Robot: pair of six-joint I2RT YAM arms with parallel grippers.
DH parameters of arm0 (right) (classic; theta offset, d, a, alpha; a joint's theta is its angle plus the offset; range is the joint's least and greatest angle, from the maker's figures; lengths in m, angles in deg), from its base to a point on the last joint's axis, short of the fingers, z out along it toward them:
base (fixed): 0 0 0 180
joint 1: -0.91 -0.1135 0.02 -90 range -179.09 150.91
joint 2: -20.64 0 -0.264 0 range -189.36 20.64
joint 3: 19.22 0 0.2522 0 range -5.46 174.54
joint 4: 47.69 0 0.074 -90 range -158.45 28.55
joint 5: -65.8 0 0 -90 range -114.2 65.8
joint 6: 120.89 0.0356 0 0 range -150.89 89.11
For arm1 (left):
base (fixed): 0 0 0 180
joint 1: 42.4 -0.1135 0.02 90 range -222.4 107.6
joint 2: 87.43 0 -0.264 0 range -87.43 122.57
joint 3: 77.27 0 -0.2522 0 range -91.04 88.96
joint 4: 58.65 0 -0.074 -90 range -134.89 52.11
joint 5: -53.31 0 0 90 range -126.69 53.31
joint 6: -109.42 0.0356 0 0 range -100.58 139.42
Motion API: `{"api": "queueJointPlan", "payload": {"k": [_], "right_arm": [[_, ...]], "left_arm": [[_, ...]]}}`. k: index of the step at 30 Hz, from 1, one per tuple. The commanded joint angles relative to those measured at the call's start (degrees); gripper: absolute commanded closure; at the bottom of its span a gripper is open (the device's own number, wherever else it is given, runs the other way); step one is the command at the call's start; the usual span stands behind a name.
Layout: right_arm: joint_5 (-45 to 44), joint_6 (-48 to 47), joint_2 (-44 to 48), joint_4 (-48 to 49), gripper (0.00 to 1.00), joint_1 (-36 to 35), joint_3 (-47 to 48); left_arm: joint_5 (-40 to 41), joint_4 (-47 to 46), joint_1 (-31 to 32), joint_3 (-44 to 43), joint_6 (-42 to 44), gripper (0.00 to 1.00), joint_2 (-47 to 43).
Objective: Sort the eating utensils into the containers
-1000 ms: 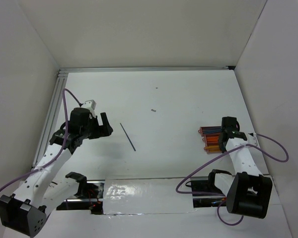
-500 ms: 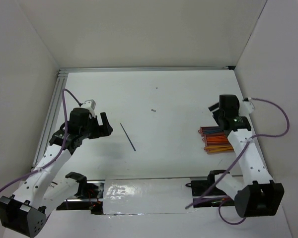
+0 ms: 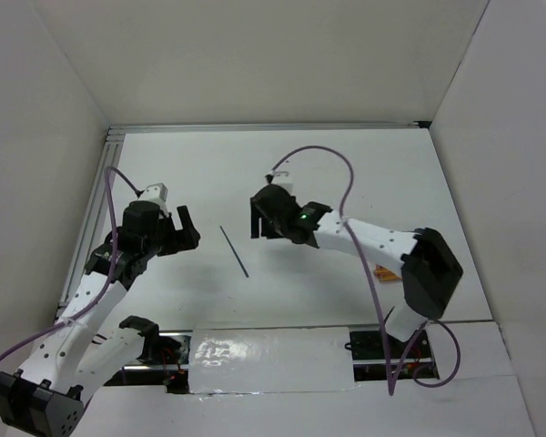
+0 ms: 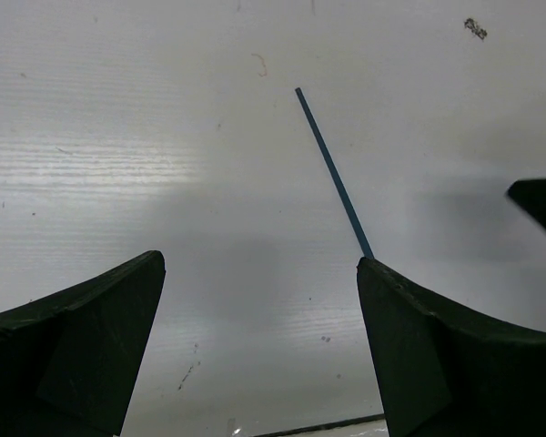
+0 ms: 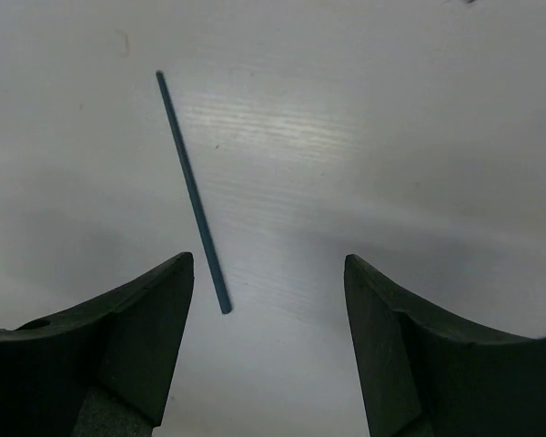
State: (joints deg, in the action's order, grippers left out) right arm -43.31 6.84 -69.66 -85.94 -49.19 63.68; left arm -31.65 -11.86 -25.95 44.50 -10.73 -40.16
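1. My right gripper point(image 3: 258, 220) is wide open. It holds nothing and touches nothing.
2. It hangs over the white tabletop point(image 3: 364, 173), near the middle, and my right arm reaches far across to the left.
3. A thin blue stick point(image 3: 235, 251) lies flat on the tabletop. It is one of the eating utensils.
4. The stick lies between my two grippers, tilted, with its far end more to the left and its near end more to the right.
5. In my right wrist view, the near end of the stick sits just beside the tip of my left finger point(image 5: 127, 337). It lies in the gap between my fingers and does not touch them.
6. My left gripper point(image 3: 184, 229) is open wide too. It holds nothing.
7. In my left wrist view, the near end of the stick reaches the tip of one finger point(image 4: 437, 355). I cannot tell if they touch.
8. A little bit of orange point(image 3: 380, 272) peeks out from under my right arm on the right side. My arm hides the rest, so I cannot tell what it is.
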Motion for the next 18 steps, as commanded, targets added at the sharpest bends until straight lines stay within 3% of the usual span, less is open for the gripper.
{"api": "queueJointPlan", "payload": {"k": [1, 8, 10, 18], "right_arm": [[1.36, -3.72, -5.64, 4.28, 0.27, -3.85, 5.64], [4.26, -6.80, -17.62, 4.28, 0.34, -7.98, 12.40], [4.26, -7.68, -21.03, 3.75, 0.43, -8.43, 13.11], [4.79, -8.47, -28.69, 2.52, 0.45, -8.69, 15.22]], "left_arm": [[4.54, 1.50, 0.08, -1.06, -2.54, 0.00, -1.21], [7.35, 4.40, -0.01, -1.50, -5.62, 0.00, -2.61], [8.40, 5.11, 0.08, -1.67, -6.41, 0.00, -2.97], [14.38, 7.22, -0.01, -1.59, -8.43, 0.00, -4.98]]}}
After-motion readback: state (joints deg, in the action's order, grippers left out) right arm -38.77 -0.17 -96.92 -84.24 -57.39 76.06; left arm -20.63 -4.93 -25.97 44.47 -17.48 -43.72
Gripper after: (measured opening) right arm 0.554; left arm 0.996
